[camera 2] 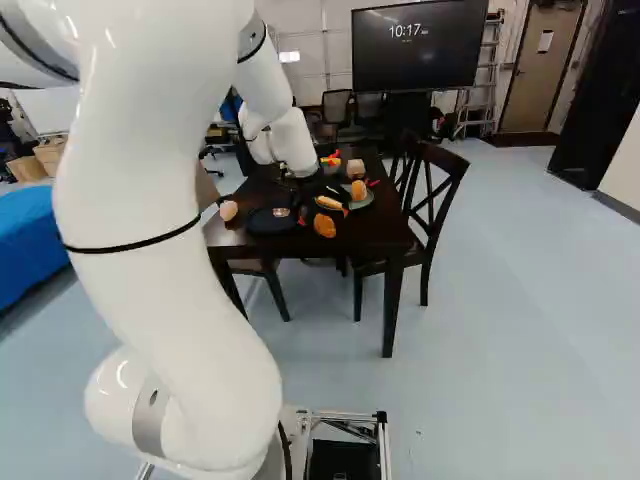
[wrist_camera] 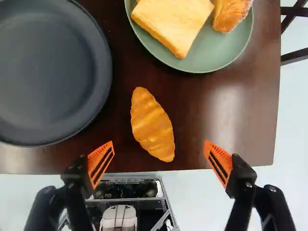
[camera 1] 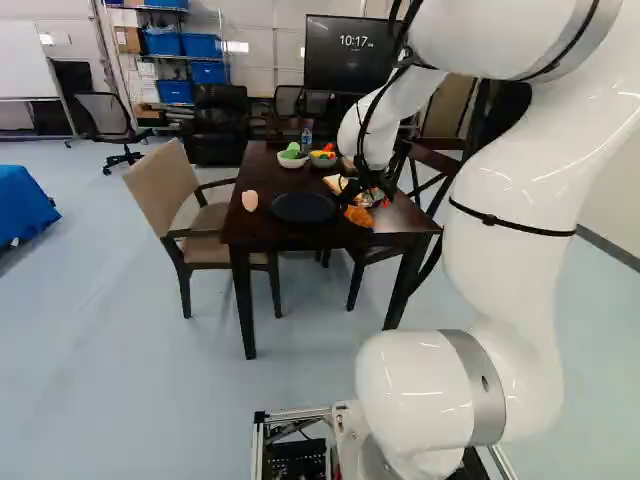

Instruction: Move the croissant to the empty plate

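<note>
My gripper (camera 1: 368,188) hangs over the near part of the dark table in the left base view. In the wrist view the gripper (wrist_camera: 159,147) stands wide open with nothing held. The golden-brown croissant (wrist_camera: 152,125) lies on the bare table just ahead of the fingertips, roughly centred across the gap between them and not touched. Beside it lies the black round plate (wrist_camera: 48,72), its visible part bare; the right base view also shows the croissant (camera 2: 325,226) near the table's front edge, with the black plate (camera 2: 262,228) to its left.
A green plate (wrist_camera: 207,60) holds a bread slice (wrist_camera: 173,21) and another pastry (wrist_camera: 230,14). Bowls with toy food (camera 1: 292,160) stand farther back on the table (camera 1: 262,225). A pale egg-shaped thing (camera 1: 250,200) is beside the black plate. Chairs (camera 1: 160,195) flank the table.
</note>
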Robot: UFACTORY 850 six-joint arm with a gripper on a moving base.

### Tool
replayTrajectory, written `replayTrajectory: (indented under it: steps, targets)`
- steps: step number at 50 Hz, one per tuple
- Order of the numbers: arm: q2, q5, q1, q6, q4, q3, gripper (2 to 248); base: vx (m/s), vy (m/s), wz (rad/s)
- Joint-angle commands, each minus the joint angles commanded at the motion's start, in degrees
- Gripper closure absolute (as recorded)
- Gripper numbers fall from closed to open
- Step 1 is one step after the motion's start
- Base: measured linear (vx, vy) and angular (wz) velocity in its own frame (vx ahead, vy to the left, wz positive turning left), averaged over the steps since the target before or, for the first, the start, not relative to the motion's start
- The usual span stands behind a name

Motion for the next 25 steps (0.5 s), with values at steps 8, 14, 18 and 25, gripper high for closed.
replayTrajectory:
  steps: [8, 14, 18, 25]
  targets:
    - [-2.7, -1.0, -0.3, 0.0, 0.0, -2.0, 3, 0.000, 0.000, 0.000]
    - [-4.1, -1.7, -0.4, 0.0, 0.0, -2.6, 3, 0.000, 0.000, 0.000]
    - [-4.4, -1.8, -0.4, 0.0, 0.0, -2.7, 3, 0.000, 0.000, 0.000]
    - [-4.4, -1.8, -0.4, 0.0, 0.0, -2.7, 3, 0.000, 0.000, 0.000]
